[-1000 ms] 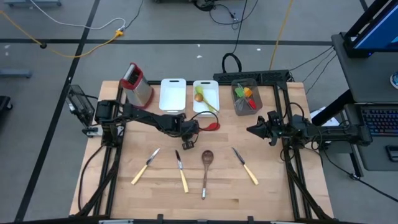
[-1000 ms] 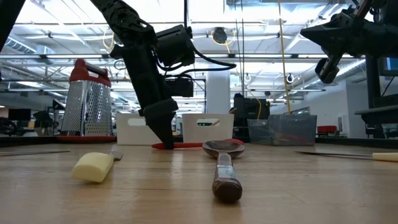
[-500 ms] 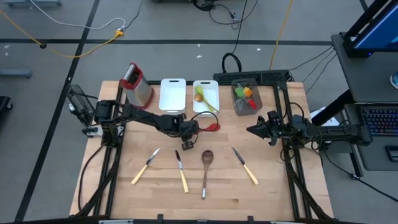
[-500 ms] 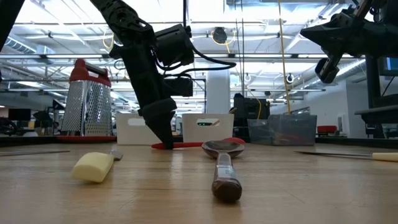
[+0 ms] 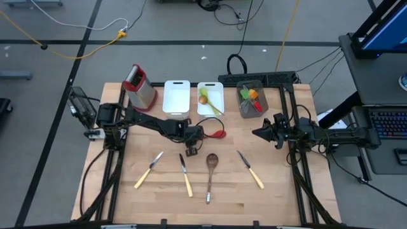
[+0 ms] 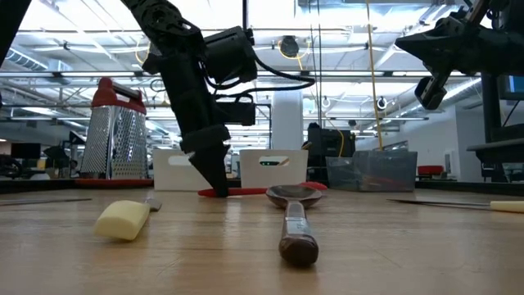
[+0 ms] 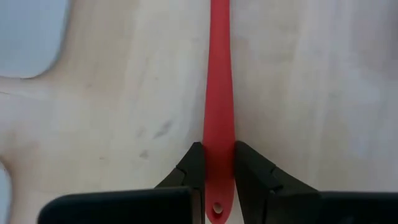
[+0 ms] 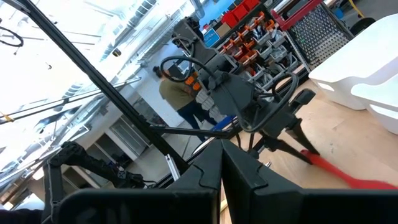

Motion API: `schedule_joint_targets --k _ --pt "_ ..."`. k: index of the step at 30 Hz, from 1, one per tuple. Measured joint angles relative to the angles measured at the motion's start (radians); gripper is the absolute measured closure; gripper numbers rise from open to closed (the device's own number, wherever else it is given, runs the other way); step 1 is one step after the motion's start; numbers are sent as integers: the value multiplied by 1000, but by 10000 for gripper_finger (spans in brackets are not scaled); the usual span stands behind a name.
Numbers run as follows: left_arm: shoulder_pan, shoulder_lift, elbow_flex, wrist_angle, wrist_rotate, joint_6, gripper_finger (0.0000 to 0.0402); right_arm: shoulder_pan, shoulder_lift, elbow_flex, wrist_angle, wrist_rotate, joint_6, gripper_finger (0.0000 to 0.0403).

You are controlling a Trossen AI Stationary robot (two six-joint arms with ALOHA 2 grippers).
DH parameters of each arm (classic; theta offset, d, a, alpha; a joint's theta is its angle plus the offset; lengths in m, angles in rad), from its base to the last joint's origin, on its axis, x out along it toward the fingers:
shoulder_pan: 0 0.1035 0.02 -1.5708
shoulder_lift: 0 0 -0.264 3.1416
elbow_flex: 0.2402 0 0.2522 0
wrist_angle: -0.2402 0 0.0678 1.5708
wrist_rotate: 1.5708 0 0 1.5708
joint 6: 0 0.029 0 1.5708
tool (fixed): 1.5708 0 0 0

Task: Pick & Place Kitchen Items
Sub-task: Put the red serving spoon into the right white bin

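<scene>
A red utensil (image 5: 216,134) lies near the table's middle, its long red handle (image 7: 219,93) running away from my left gripper (image 5: 198,133), which is shut on it and points steeply down. My right gripper (image 5: 257,133) is shut on nothing and waits above the table's right side. Three cream-handled knives (image 5: 148,170) (image 5: 185,175) (image 5: 252,170) and a wooden spoon (image 5: 210,173) lie flat on the near half of the table. A green utensil and a wooden spoon lie in the right white tray (image 5: 219,88). My left gripper pinches the red utensil's handle near its free end (image 7: 219,163), just short of the hanging hole, between its two fingers (image 7: 191,167). The fingers come from above, slanting down, one on each side of the handle. The utensil stays low and nearly level (image 6: 262,191); whether its head touches the table I cannot tell.
A red-topped metal box grater (image 5: 140,86) stands at the far left. Beside it is an empty white tray (image 5: 177,97). A grey bin (image 5: 260,107) at the far right holds green, orange and red utensils. Bare wood lies between the trays and the knives.
My left gripper has crept up a little, still shut on the red handle. The utensil's head has swung slightly toward the table's near edge.
</scene>
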Motion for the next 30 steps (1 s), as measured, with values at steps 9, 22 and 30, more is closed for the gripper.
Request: schedule_joint_targets --k 9,22,30 --pt "-25 1 42 -1 3 42 358 0 0 0 0 0 1 403" --pt "-35 0 87 -45 -8 43 358 0 0 0 0 0 1 403" --pt "-24 -1 190 -61 -19 37 358 0 0 0 0 0 1 403"
